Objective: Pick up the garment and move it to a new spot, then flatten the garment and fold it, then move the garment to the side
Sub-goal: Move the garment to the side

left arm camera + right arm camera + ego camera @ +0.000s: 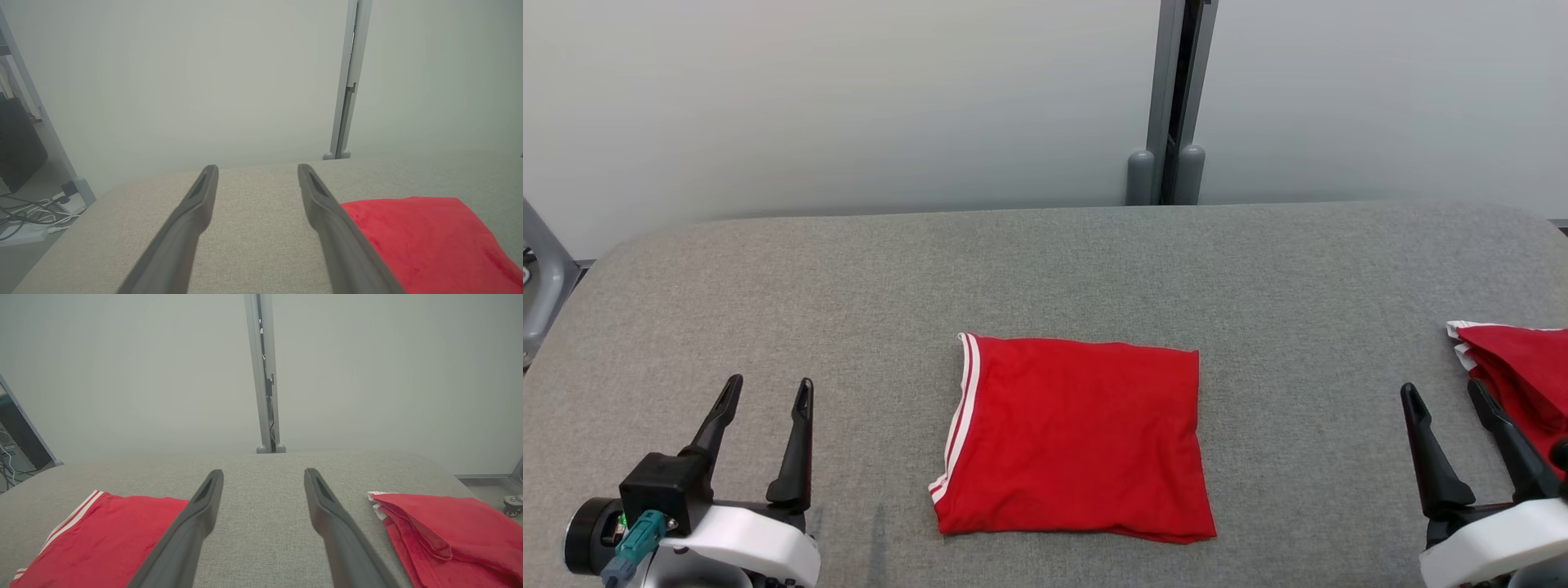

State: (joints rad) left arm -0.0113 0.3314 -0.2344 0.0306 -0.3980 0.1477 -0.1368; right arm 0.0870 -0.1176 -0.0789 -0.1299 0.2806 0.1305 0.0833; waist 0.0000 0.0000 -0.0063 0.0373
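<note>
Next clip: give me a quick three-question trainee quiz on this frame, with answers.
1. True or false: the folded red garment lies between the left gripper and the right gripper, touched by neither.
2. The garment's white-striped edge faces: A) the robot's left B) the robot's right C) the robot itself.
3. Fill in: a second red garment lies on the table, at the robot's far ___ side.
Key: 1 true; 2 A; 3 right.
</note>
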